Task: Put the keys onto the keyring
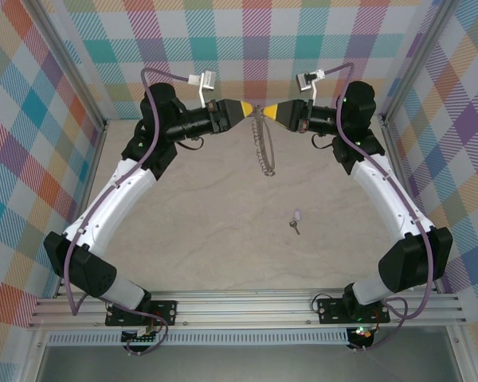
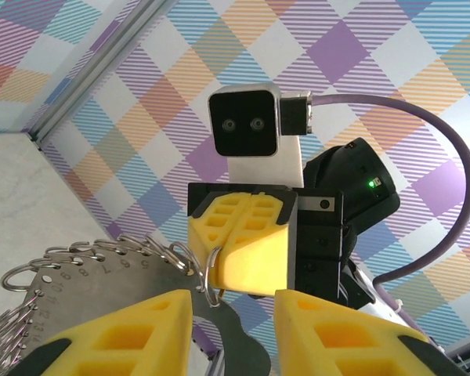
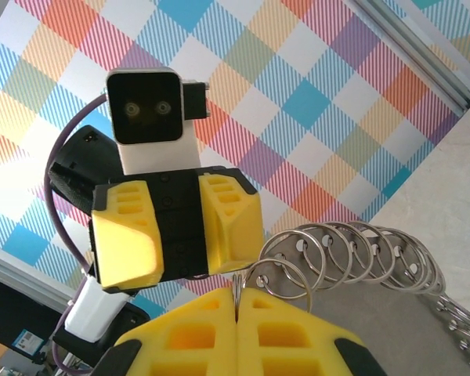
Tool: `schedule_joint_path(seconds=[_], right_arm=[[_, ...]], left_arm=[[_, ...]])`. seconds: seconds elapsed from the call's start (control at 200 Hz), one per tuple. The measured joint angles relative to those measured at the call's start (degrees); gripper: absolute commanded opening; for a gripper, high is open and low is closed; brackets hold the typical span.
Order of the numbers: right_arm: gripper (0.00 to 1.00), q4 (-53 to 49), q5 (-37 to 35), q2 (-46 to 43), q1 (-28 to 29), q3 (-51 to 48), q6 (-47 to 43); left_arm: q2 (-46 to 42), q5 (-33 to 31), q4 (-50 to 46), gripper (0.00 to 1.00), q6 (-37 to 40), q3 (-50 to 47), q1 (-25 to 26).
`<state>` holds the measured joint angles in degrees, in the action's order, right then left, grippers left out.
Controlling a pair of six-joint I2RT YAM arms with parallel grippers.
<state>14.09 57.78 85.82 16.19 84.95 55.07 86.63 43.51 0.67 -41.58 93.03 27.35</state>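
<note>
Checked pastel walls are closing in a pale table [image 1: 207, 239] in the overhead view. Over its far part the left gripper [image 1: 249, 109] and right gripper [image 1: 268, 111] are meeting tip to tip. The keyring [image 1: 266, 147] is running from that meeting point toward the arm bases as a thin beaded strand. The key [image 1: 296, 220] is lying on the table well apart from the keyring, nearer the bases on the right arm's side.

Through the left wrist camera the keyring [image 2: 70, 286] is showing more: a grey numbered plate edged with many wire loops. The left gripper [image 2: 231, 313] is holding its jaws partly open, the plate's end lying in the gap, unpinched. Opposite, the right gripper [image 2: 239, 243] is pressing its jaws together on one loop.

Through the right wrist camera the right gripper [image 3: 237, 301] is clamping that loop, the keyring's [image 3: 352, 247] other loops are fanning off beside it, and the left gripper [image 3: 176, 227] is facing it with fingers parted.
</note>
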Motion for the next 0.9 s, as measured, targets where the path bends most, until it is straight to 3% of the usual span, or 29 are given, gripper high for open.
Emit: schedule_joint_path(seconds=[0.9], right_arm=[[0.0,5.6,2.0,0.8,0.0,0.0,4.5]], left_arm=[[3.7,2.9,1.5,0.31,-0.9,2.5,1.1]])
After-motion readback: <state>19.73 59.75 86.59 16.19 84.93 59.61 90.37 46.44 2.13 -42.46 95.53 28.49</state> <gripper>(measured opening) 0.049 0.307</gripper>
